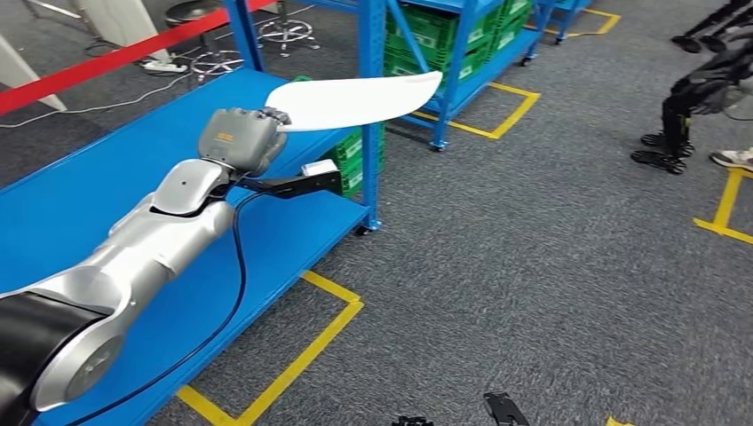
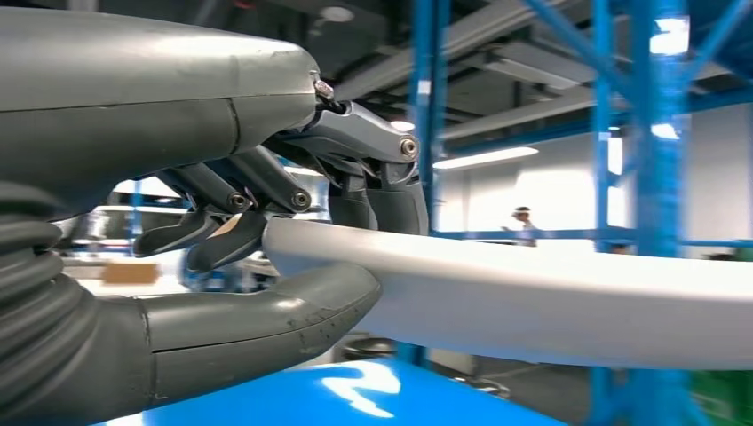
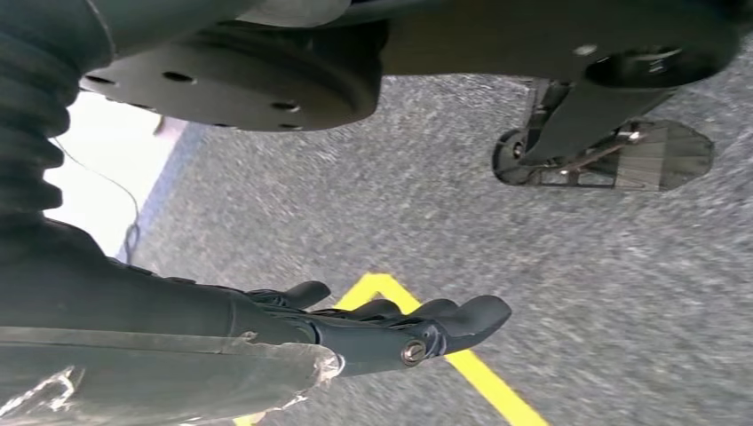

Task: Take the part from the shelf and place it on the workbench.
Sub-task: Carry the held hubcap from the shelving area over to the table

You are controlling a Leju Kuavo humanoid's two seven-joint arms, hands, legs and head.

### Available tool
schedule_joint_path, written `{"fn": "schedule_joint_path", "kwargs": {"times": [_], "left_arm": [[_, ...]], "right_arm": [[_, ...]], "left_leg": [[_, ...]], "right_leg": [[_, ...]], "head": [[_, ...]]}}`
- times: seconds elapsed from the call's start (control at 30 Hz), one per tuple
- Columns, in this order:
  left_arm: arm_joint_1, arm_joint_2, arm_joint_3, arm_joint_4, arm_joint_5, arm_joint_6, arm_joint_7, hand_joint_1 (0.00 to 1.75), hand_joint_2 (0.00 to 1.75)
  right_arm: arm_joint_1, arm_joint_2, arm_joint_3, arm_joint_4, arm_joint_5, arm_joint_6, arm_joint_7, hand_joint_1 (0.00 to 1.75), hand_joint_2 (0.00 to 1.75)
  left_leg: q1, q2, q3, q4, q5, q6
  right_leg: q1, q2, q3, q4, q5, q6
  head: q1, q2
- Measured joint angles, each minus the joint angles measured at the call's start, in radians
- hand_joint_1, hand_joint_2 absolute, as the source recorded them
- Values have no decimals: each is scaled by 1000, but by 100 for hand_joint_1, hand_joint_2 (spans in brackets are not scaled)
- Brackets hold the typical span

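The part point(image 1: 355, 98) is a long, flat white blade with rounded ends. My left hand point(image 1: 241, 138) grips it by one end and holds it level above the blue shelf point(image 1: 98, 191), its free end reaching past the shelf's edge toward the blue shelf post point(image 1: 374, 106). In the left wrist view the thumb point(image 2: 266, 321) lies under the part point(image 2: 550, 297) and the dark fingers point(image 2: 373, 191) press on its top. My right hand point(image 3: 391, 324) hangs over the grey floor with its fingers straight and apart, holding nothing.
Blue shelving point(image 1: 462, 53) with green crates point(image 1: 444, 35) stands behind the shelf. Yellow tape lines point(image 1: 293, 364) mark the grey carpet. A red barrier bar point(image 1: 107, 58) crosses the far left. Another robot's legs point(image 1: 688, 106) are at the far right.
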State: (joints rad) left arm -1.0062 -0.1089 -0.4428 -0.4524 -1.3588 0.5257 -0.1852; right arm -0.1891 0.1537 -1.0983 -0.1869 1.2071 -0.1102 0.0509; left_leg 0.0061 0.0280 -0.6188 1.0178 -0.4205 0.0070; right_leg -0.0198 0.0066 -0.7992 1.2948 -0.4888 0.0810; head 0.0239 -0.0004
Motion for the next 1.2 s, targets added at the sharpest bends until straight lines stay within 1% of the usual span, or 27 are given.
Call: {"fn": "schedule_joint_path", "kwargs": {"times": [0.07,0.13,0.17,0.2,0.27,0.3,0.33,0.4,0.47,0.5,0.53,0.57,0.6,0.63,0.7,0.73,0.77,0.8,0.87,0.9,0.93,1.0,1.03,1.07,1.1,1.17,1.2], "left_arm": [[0,-1,-1,0,0,0,0,175,175],[-2,0,-1,0,0,0,-1,175,175],[-4,1,-1,0,0,0,-1,175,175],[-5,1,-1,0,1,-1,-1,175,175],[-7,-1,-1,0,8,-7,-4,175,175],[-7,-2,-1,0,15,-11,-6,175,175],[-8,-1,-1,0,23,-15,-9,175,175],[-7,3,-1,0,34,-21,-13,175,175],[0,8,-2,2,39,-25,-17,175,175],[4,10,-3,2,39,-26,-18,175,175],[6,11,-4,3,40,-28,-19,175,175],[7,11,-4,3,41,-29,-19,175,175],[5,11,-5,3,41,-30,-19,175,175],[2,13,-5,3,42,-31,-19,175,175],[-2,14,-6,3,45,-34,-19,175,175],[-3,13,-7,3,46,-37,-19,175,175],[-2,11,-9,3,48,-40,-19,175,175],[-2,9,-11,3,50,-42,-19,175,175],[-3,6,-16,2,52,-43,-19,175,175],[-4,7,-18,2,53,-43,-19,175,175],[-4,8,-19,2,54,-43,-19,175,175],[0,10,-21,2,54,-44,-19,175,175],[1,10,-22,2,54,-45,-20,175,175],[2,9,-23,2,54,-46,-21,175,175],[1,9,-23,2,55,-47,-21,175,175],[-1,12,-23,2,58,-48,-22,175,175],[-3,14,-23,2,60,-48,-23,175,175]], "right_arm": [[0,0,0,0,0,0,0,0,175],[-2,0,0,0,0,0,0,0,175],[-3,0,0,0,0,0,0,0,175],[-4,0,0,0,0,0,0,0,175],[-3,0,0,0,0,0,0,0,175],[-2,0,-1,0,0,0,0,0,175],[-2,0,-1,0,0,0,0,0,175],[-3,0,-2,0,0,-1,-1,0,175],[-2,0,-3,0,1,-1,-2,0,175],[0,0,-3,0,2,-1,-2,0,175],[3,0,-4,0,2,-1,-2,0,175],[4,0,-4,0,3,-2,-2,0,175],[4,0,-4,0,4,-2,-3,0,175],[3,0,-4,0,4,-2,-4,0,175],[1,-1,-4,0,4,-3,-6,0,175],[1,-1,-4,0,4,-3,-7,0,175],[3,-1,-5,0,5,-4,-8,0,175],[6,-2,-5,0,5,-4,-8,0,175],[10,-3,-8,0,5,-5,-9,0,175],[9,-3,-9,0,6,-5,-9,0,175],[7,-3,-10,-1,6,-5,-10,0,175],[4,-3,-12,-1,7,-5,-10,0,175],[4,-3,-13,0,8,-5,-10,0,175],[4,-3,-13,0,9,-5,-10,0,175],[4,-3,-14,-1,11,-5,-10,0,175],[1,-3,-14,-1,16,-5,-10,0,175],[-1,-3,-14,-1,17,-6,-10,0,175]], "left_leg": [[-2,23,2,0,-2,-2],[-9,42,4,3,-7,-8],[-12,51,4,4,-8,-13],[-16,62,4,4,-8,-16],[-17,83,6,2,-9,-23],[-14,69,6,5,-15,-29],[-12,44,0,20,-31,-34],[-7,-18,-39,109,-87,-41],[-7,-30,-98,233,-136,-42],[-7,-30,-117,267,-139,-42],[-6,-30,-121,268,-123,-43],[-4,-32,-107,235,-93,-43],[-1,-43,-83,181,-57,-44],[5,-66,-53,118,-25,-47],[14,-104,-14,34,-4,-46],[15,-111,-7,18,-6,-42],[15,-101,-6,15,-8,-35],[14,-89,-7,14,-6,-27],[13,-66,-7,12,-1,-13],[10,-55,-7,11,-1,-8],[6,-43,-7,11,-1,-4],[0,-16,-7,12,-3,0],[-2,-4,-6,12,-3,1],[-4,7,-6,12,-4,2],[-6,18,-4,12,-5,2],[-12,39,-2,12,-8,-3],[-14,50,-1,13,-10,-6]], "right_leg": [[3,-16,58,-96,51,-6],[14,-59,124,-212,86,-16],[19,-73,140,-243,93,-22],[23,-74,142,-253,91,-27],[22,-50,137,-256,97,-36],[19,-38,136,-258,100,-41],[15,-27,137,-261,103,-46],[7,-1,138,-266,109,-54],[5,26,138,-268,111,-57],[4,40,138,-268,111,-57],[2,54,138,-268,112,-55],[0,68,137,-267,114,-53],[-2,81,137,-267,115,-49],[-2,95,134,-265,116,-43],[-2,116,124,-261,119,-29],[-3,127,119,-262,122,-21],[-6,138,115,-265,127,-14],[-6,131,111,-267,129,-8],[-1,78,89,-228,105,-1],[2,41,65,-176,77,1],[3,18,36,-110,45,1],[4,2,-10,-2,4,0],[4,0,-11,8,7,-2],[6,-3,7,-19,24,-6],[9,-10,39,-74,51,-11],[24,-51,111,-198,88,-26],[30,-63,132,-235,96,-33]], "head": [[0,0],[0,0],[0,0],[0,0],[1,0],[1,0],[0,0],[-3,0],[-5,0],[-5,0],[-5,0],[-5,0],[-5,0],[-6,0],[-5,0],[-6,0],[-6,0],[-5,0],[3,0],[7,0],[10,0],[11,0],[11,0],[11,0],[11,0],[10,0],[10,0]]}}
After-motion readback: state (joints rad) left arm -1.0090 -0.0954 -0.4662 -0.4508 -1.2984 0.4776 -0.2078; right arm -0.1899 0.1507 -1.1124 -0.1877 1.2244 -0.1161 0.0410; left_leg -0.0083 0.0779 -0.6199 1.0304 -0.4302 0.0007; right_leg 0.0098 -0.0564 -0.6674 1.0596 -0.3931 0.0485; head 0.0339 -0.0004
